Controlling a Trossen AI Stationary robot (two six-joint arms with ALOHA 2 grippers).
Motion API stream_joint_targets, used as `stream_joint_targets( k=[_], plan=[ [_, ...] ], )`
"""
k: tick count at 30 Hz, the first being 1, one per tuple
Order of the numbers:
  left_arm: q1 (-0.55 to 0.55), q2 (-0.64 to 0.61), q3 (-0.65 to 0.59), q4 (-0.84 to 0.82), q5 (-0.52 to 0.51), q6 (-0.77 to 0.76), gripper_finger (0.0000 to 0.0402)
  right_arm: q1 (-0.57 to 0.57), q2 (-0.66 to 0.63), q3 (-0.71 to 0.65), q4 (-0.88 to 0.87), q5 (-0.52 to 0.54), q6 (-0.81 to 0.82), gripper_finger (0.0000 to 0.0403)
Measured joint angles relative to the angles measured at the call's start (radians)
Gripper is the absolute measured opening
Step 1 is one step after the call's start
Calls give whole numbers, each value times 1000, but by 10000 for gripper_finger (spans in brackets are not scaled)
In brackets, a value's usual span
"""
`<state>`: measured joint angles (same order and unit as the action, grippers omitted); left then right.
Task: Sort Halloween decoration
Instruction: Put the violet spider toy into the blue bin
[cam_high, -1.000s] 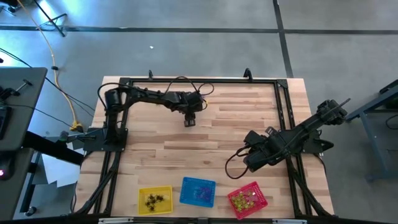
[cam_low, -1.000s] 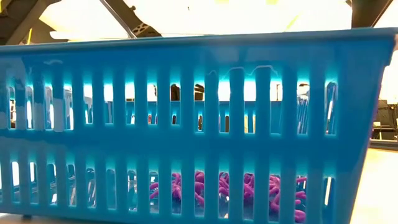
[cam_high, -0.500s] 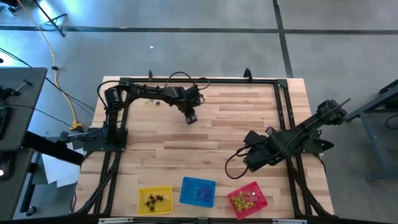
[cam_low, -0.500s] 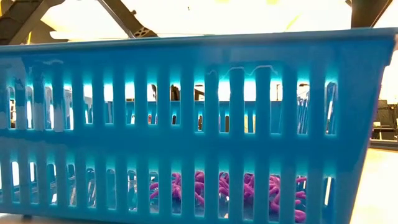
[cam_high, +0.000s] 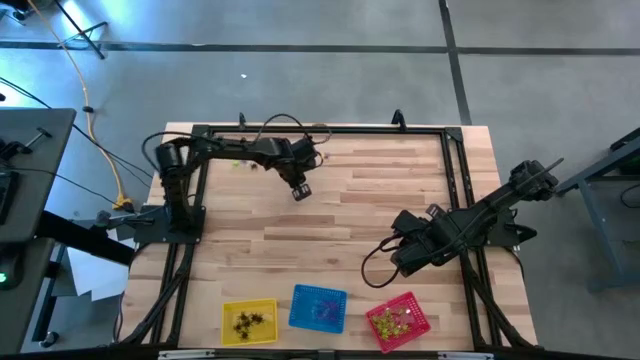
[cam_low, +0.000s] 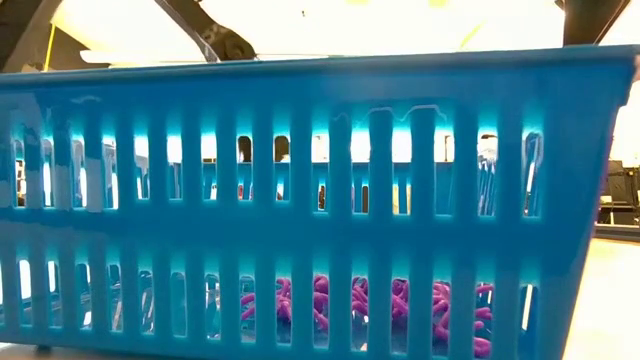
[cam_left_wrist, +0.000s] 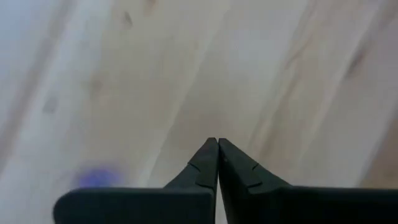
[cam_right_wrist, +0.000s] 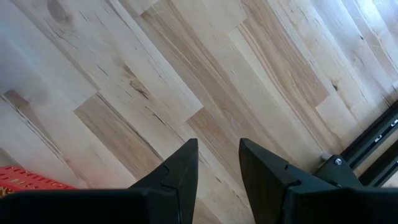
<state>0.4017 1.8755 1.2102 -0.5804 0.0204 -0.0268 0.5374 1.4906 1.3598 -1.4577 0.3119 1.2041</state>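
Note:
The Halloween decoration is mostly in the baskets at the near edge. Black pieces lie in the yellow basket (cam_high: 249, 322), purple ones (cam_low: 370, 305) in the blue basket (cam_high: 318, 308), and yellow-green ones in the red basket (cam_high: 398, 320). Two loose pieces (cam_high: 246, 166) lie on the table at the far left, beside my left arm. My left gripper (cam_high: 299, 191) (cam_left_wrist: 217, 143) hangs shut over bare wood in the far left part, with nothing visible between its fingers. A blurred purple spot (cam_left_wrist: 96, 177) shows beside it. My right gripper (cam_high: 398, 263) (cam_right_wrist: 217, 144) waits open above the table's right part.
A black metal frame (cam_high: 320, 130) runs along the table's edges. The blue basket's wall (cam_low: 320, 200) fills the low view. The red basket's corner (cam_right_wrist: 25, 180) shows in the right wrist view. Bare wood lies across the table's middle (cam_high: 320, 230).
My left arm has drawn back toward the table's left edge, and its gripper has shifted slightly that way and turned. This has uncovered the two loose pieces at the far left. My right arm has kept still.

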Motion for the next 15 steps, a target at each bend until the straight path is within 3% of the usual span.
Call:
stream_joint_targets(
  k=[15],
  plan=[
    [-159, -283, 6, -161, -37, -87, 1, 0, 0, 0, 10, 0, -19, 112]
  ],
)
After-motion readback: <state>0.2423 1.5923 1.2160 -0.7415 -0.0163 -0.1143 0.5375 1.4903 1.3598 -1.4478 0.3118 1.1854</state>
